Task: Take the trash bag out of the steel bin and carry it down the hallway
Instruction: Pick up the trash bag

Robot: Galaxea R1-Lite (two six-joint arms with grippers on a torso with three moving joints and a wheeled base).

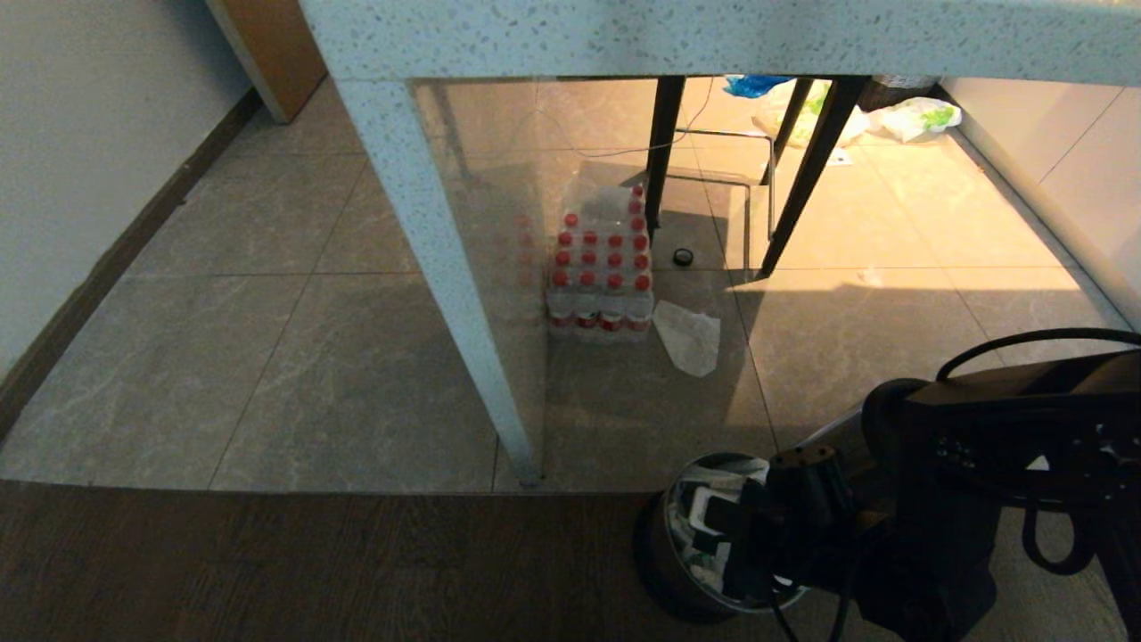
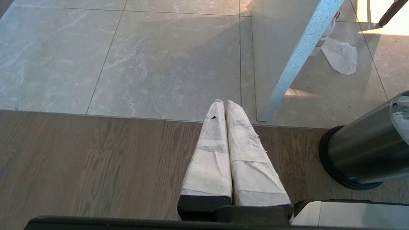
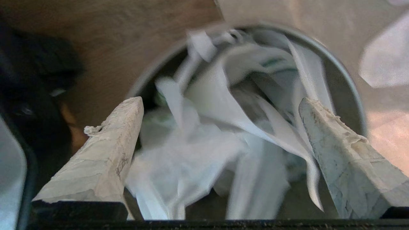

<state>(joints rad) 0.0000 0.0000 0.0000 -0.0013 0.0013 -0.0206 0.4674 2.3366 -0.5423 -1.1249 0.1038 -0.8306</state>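
On the wood floor [image 1: 267, 571], the right gripper [image 3: 220, 105] hangs spread wide directly above the trash bag [image 3: 198, 153] inside the steel bin [image 1: 655, 557].

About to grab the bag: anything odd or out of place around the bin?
A crumpled white bag lies loose on the tiles beside the bottle pack. More bags litter the far floor. The trash bag sits bunched inside the steel bin, nothing spilled.

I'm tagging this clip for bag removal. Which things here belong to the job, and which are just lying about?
Job:
- trash bag, in the bin
- steel bin
- right hand, open over the bag

Lying about:
- pack of bottles
- flat white bag on the tiles
- small black disc
- bags beyond the table
- left hand, parked, shut
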